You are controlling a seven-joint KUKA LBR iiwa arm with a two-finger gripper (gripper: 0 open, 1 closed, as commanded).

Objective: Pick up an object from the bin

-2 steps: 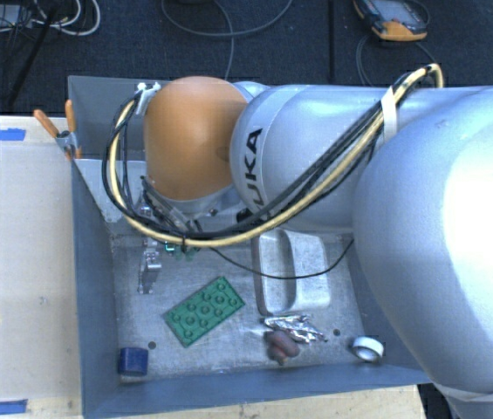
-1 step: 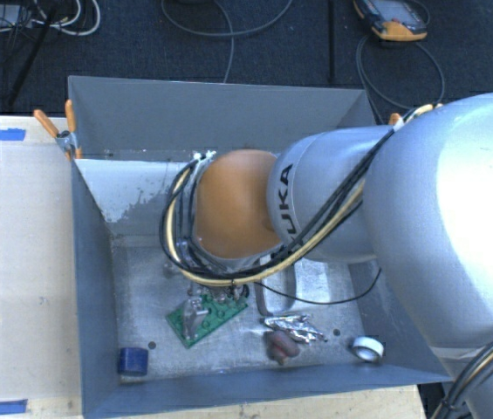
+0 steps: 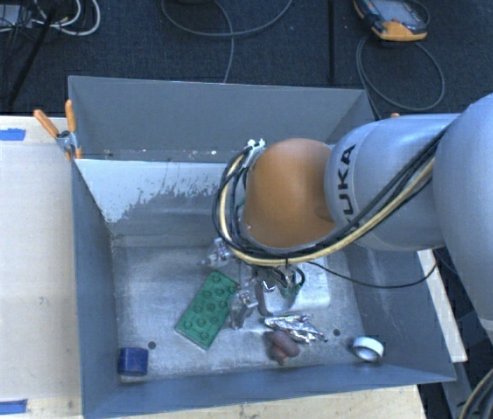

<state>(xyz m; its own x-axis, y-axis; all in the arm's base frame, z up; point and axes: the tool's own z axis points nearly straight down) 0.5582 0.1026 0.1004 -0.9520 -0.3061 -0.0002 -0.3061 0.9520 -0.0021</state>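
A grey metal bin (image 3: 98,260) with a scuffed, pale-streaked floor held a few loose things, well spread out. Nearest the camera, along the front wall, a small blue block (image 3: 133,360) sat in the corner at 7 o'clock from the bin's middle. A white ring (image 3: 368,348) lay at 5 o'clock, well apart from the block.

A little farther in, a brown lump (image 3: 281,346) lay touching a silvery crumpled piece (image 3: 295,326) just behind it.

Beyond those stood the hand (image 3: 251,302), low over the floor near the bin's middle. Whether it was open or closed could not be told, and nothing could be seen in its grip. A green studded plate (image 3: 207,310) lay flat and slanted just beside the hand at 9 o'clock. Whether the two touched could not be told. The silvery piece and the brown lump lay at 5 o'clock from the hand, and a pale block (image 3: 314,291) was close at 3 o'clock.

Farther back, the orange cover (image 3: 285,192) on the wrist, ringed by yellow and black cables (image 3: 229,208), hid the hand's upper part. The grey arm (image 3: 412,182) ran off toward 2 o'clock.
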